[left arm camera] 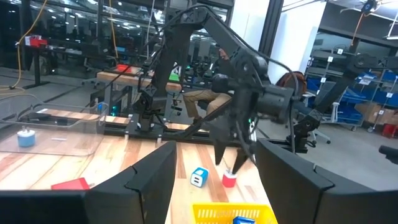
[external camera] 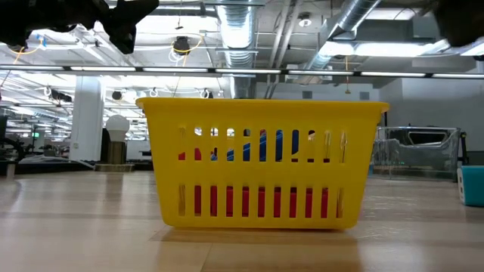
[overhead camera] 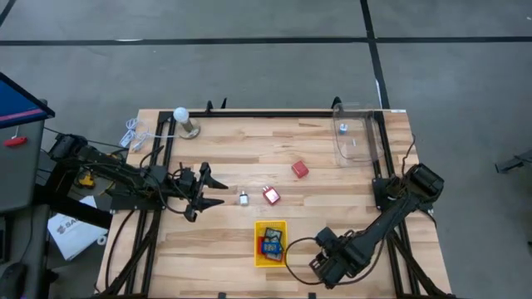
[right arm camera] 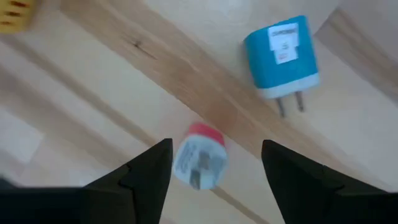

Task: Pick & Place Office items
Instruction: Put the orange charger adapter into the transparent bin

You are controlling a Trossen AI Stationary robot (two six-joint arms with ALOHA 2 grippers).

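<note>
Nearest us in the low view stands the yellow tray [external camera: 257, 113], with red and blue office items [overhead camera: 272, 245] already lying inside it. From above, more wait on the wood: a red-and-white piece [overhead camera: 271, 196] at the tray's 12 o'clock, a small pale piece [overhead camera: 243, 198] at its 11 o'clock, and a red block [overhead camera: 300, 169] farther out at 1 o'clock.

We judge the sorting to be partly done and the step in hand to be a pick by the right gripper [right arm camera: 214, 149]. Its own camera looks down past spread fingers that grip nothing. A red-capped piece [right arm camera: 200, 158] lies on the table below the gap, and a blue plug [right arm camera: 283, 56] sits near it. Next we would lower the fingers around the red-capped piece, square to its narrow sides, close, lift and carry it over the tray rim. The piece is tiny and could slip or roll.

In the high view the right arm reaches in folded, its wrist near the tray's 4 o'clock. The left gripper [overhead camera: 212, 189] waits at the tray's 10 o'clock, fingers apart and empty, the arm stretched well above the table.
</note>
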